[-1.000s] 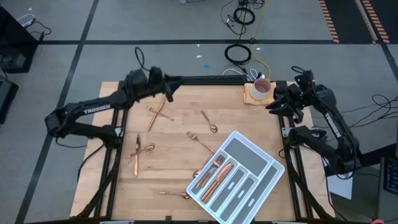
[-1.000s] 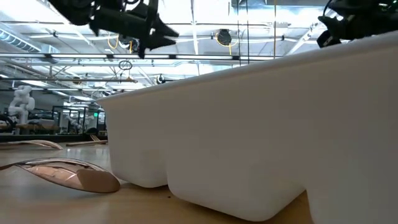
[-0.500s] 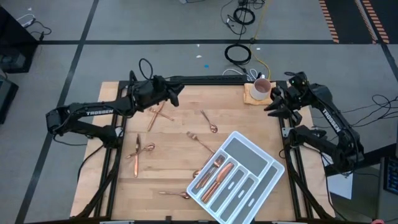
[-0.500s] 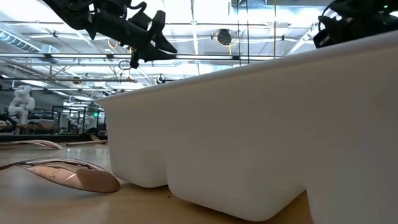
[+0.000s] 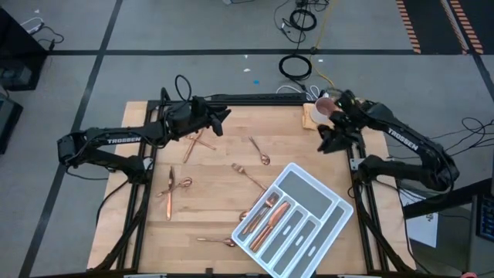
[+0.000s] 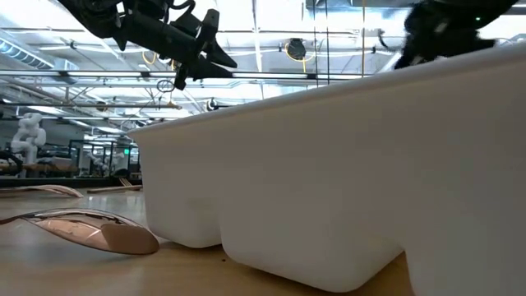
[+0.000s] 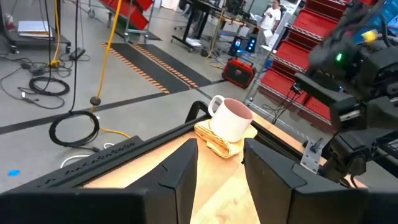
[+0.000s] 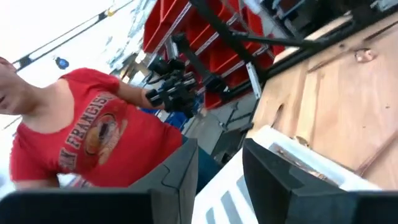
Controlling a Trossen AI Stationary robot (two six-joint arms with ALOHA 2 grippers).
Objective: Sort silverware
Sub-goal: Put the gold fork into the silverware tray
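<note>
Copper silverware lies scattered on the wooden table: a crossed pair (image 5: 194, 143), a spoon (image 5: 260, 151), a fork (image 5: 247, 174), two pieces (image 5: 171, 187) at the left, and a spoon (image 5: 217, 241) at the near edge, which shows close up in the low view (image 6: 90, 229). More pieces (image 5: 268, 215) lie in the white divided tray (image 5: 309, 202). My left gripper (image 5: 221, 120) hangs open in the air just right of the crossed pair, and shows in its wrist view (image 7: 219, 163). My right gripper (image 5: 324, 140) hovers open beside the mug (image 5: 324, 108), and shows in its wrist view (image 8: 217, 167).
A white mug (image 7: 231, 119) stands on a tan cloth at the table's far right corner. The tray wall (image 6: 345, 181) fills most of the low view. A black frame rail (image 5: 255, 98) borders the table. A person in a red shirt (image 8: 93, 137) stands beyond the near side.
My left gripper has dropped a little and shifted toward the near side, settling near the crossed pair. My right arm has swung from the table's right edge inward, beside the mug, toward the left and near side. No silverware has moved.
</note>
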